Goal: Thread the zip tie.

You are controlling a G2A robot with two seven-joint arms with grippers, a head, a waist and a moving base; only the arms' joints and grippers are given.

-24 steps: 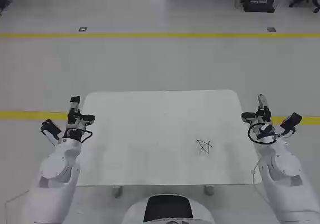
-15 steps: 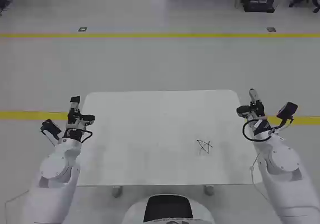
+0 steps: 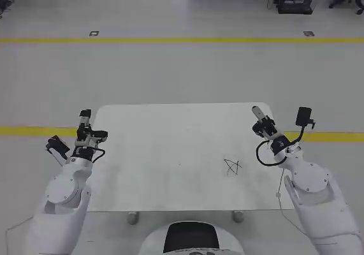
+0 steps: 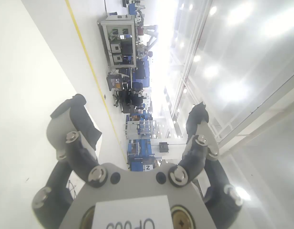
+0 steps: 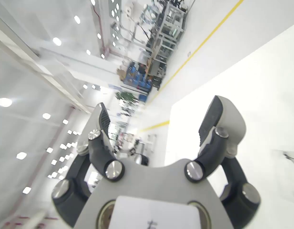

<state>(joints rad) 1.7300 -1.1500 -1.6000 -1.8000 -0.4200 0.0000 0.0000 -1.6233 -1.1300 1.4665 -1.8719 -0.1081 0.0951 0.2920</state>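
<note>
The zip tie [image 3: 232, 167] is a thin black thing lying flat on the white table [image 3: 169, 143]. It is near the right claw [image 3: 257, 113], a bit closer to the robot than that claw and more toward the middle of the table. Nothing touches it.

The right claw hangs over the far right part of the table. Its two fingers are spread wide, and there is nothing between them. From the right wrist view, the zip tie is small and off to one side of the claw, apart from it.

The left claw [image 3: 85, 116] is well apart from the zip tie, just beside the other side of the table. Its fingers are spread wide too, and it holds nothing.
</note>
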